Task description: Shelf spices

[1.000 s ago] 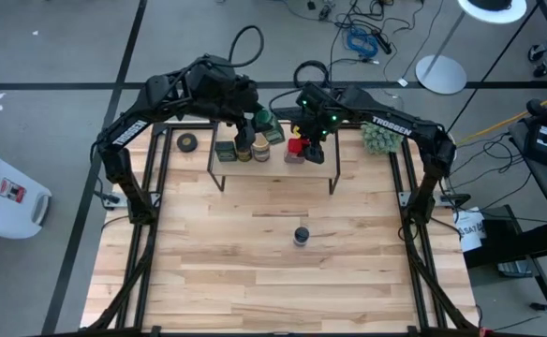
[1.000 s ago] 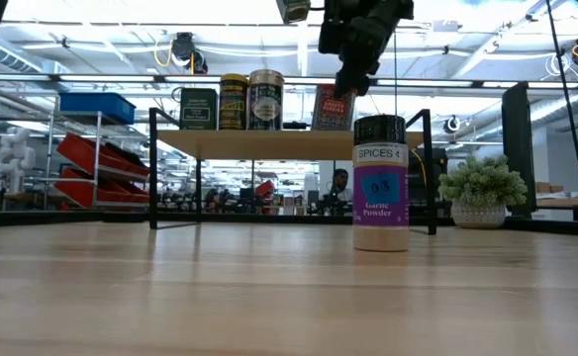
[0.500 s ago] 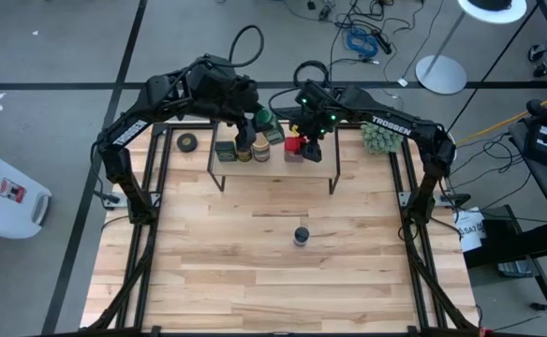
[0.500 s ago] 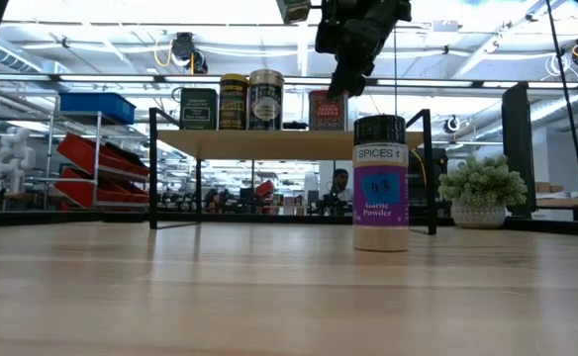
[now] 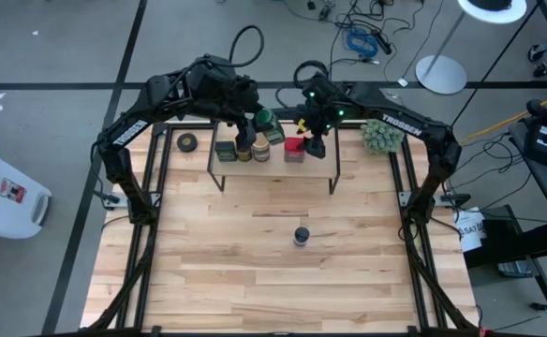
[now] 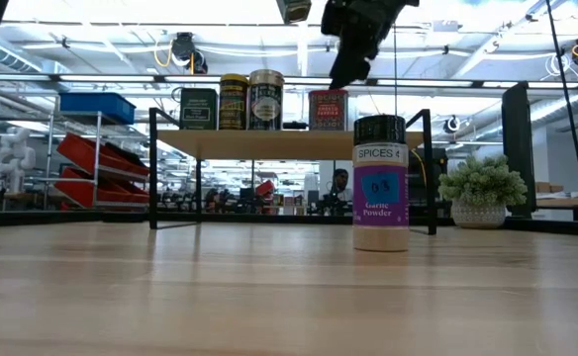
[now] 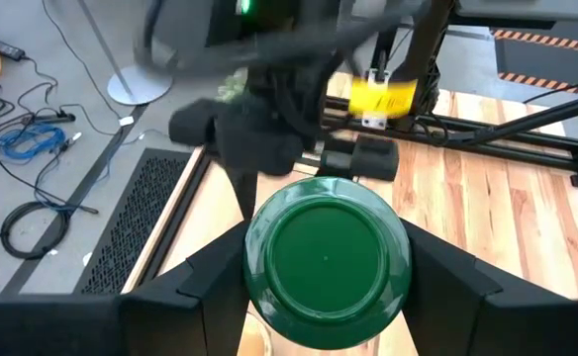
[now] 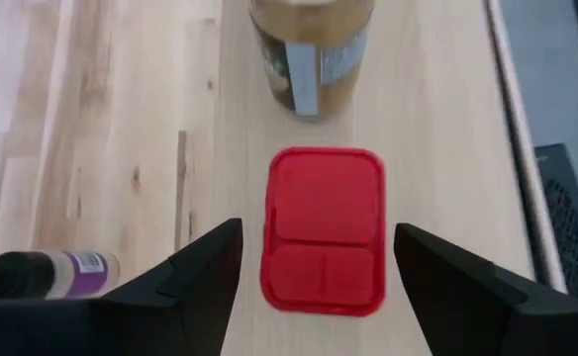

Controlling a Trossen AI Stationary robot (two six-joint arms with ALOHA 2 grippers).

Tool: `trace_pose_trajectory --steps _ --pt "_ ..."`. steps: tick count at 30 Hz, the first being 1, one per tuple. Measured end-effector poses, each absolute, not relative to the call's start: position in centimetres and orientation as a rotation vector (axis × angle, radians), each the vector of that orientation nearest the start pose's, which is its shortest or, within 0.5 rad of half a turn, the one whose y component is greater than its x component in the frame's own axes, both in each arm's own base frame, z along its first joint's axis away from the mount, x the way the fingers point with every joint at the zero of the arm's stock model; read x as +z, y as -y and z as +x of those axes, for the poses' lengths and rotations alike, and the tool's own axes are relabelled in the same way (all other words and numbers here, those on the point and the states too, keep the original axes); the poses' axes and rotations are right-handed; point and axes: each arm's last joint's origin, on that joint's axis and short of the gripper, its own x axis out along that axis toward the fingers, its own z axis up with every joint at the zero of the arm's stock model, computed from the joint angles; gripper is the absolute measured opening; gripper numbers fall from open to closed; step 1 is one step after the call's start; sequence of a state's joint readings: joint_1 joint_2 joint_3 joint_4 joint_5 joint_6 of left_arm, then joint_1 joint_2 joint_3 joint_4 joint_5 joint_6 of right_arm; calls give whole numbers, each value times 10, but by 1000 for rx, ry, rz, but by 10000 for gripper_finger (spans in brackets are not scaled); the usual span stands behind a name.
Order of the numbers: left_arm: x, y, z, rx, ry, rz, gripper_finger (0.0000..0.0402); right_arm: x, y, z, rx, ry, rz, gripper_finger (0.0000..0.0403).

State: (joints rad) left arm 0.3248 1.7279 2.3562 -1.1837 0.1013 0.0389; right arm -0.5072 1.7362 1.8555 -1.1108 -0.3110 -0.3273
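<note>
Your right end effector hangs spread above the red square tin, which stands free on the shelf; if you lift crooked, a finger may tip it. The left end effector pinches the green-lidded jar over the shelf, near the other arm; the black-lidded jar waits on the counter, & a wide swing may knock it.

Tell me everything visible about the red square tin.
The red square tin stands upright on the shelf, rightmost of the row there, beside the tan-lidded jar. Its red lid is a rounded rectangle with two recessed panels; its front carries a dark label. The right gripper hovers above it, jaws open, not touching.
</note>
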Motion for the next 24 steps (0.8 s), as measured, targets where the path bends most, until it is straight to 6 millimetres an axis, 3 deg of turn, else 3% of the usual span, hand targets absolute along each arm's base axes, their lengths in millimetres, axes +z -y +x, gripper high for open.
trace_pose_trajectory --steps 5,9,18,24 --pt "509 -96 293 208 -510 -71 217 403 162 295 -98 -902 65 252" --pt "512 -98 301 207 -447 -59 217 431 157 269 -129 -895 73 252" --pt "495 -116 347 140 -362 -60 217 484 122 199 -193 -752 63 252" --pt "474 -128 380 89 -329 -65 217 494 112 186 -185 -678 138 252"
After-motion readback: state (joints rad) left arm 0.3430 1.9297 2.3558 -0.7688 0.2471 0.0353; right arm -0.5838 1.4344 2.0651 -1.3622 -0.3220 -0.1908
